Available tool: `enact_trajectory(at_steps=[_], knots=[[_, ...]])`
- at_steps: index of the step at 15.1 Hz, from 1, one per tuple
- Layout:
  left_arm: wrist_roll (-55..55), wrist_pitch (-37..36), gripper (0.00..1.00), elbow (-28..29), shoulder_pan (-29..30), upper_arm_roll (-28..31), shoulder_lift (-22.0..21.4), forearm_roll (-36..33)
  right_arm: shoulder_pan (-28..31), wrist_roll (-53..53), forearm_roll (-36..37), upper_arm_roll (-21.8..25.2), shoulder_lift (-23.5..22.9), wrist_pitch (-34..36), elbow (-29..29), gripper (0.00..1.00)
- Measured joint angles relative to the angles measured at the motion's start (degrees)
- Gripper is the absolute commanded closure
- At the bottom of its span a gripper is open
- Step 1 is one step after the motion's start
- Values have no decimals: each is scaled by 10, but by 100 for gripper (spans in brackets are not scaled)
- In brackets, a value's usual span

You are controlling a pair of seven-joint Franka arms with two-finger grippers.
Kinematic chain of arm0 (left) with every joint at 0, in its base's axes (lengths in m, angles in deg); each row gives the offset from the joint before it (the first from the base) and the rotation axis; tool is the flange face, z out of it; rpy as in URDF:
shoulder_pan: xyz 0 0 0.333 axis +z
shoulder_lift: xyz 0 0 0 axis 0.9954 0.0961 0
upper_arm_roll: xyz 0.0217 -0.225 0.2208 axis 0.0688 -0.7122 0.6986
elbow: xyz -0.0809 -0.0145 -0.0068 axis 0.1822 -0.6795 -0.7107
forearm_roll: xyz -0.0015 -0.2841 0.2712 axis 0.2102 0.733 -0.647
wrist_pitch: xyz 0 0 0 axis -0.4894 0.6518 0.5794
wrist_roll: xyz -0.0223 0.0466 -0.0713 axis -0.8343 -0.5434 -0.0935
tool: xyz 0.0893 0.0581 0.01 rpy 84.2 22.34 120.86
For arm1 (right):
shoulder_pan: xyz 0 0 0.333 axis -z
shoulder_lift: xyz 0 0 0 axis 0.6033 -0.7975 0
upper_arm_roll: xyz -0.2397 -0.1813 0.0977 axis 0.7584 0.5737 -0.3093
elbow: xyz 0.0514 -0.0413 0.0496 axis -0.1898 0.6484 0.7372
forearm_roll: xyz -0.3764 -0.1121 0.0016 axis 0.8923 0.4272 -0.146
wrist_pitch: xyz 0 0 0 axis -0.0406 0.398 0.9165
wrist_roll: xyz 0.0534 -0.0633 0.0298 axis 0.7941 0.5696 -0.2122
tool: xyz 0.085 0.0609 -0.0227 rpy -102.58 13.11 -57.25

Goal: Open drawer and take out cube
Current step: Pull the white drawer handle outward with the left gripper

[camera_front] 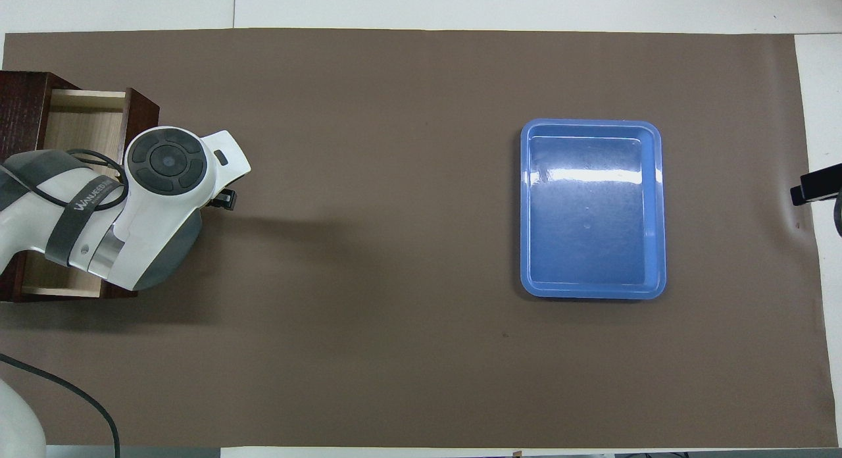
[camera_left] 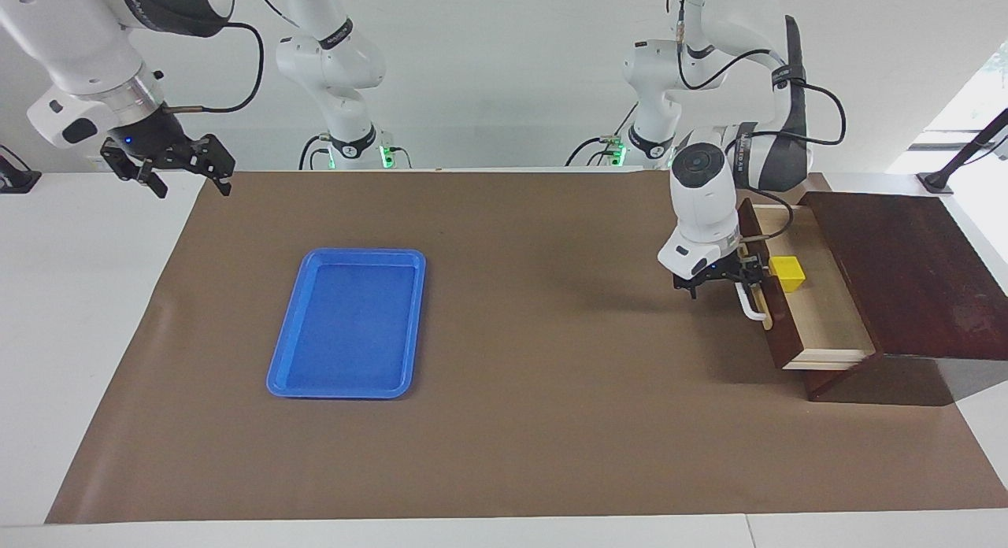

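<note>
- We see the left hand (camera_left: 720, 279) down at the front of the drawer (camera_left: 819, 316), at the left arm's end of the desk (camera_left: 551, 422).
- Its fingers sit at the white bar handle (camera_left: 748, 300) on the drawer's front panel, at the end of the bar nearer the robots; the hand seems to touch or hook the bar, but we cannot tell whether the fingers press on it.
- The fingers stand apart rather than pinched together, so we read this hand as spread wide at the handle, not clenched.
- In the overhead view the left arm's wrist covers the hand and the handle; only a dark tip (camera_front: 227, 199) pokes out beside the drawer front (camera_front: 141, 109).
- The drawer is pulled well out of the dark wooden box (camera_left: 906, 272), and its pale light-wood floor shows.
- The yellow cube (camera_left: 787, 272) lies inside the drawer, on that pale floor, in the part nearer the robots and just beside the front panel. Nothing grips it.
- The right hand (camera_left: 169, 166) hangs in the air over the edge of the brown mat (camera_left: 504, 453) at the right arm's end of the desk; this arm waits. Its fingers are spread and hold nothing.
- A blue plastic tray (camera_left: 287, 367) lies flat on the mat toward the right arm's end, well apart from the drawer.
</note>
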Motion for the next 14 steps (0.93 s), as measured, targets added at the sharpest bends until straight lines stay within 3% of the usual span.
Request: enact_trajectory(at_steps=[14], knots=[[0,-36,0,-31,-16,-3,0,6,7,0,0,0,0,0,0,0]])
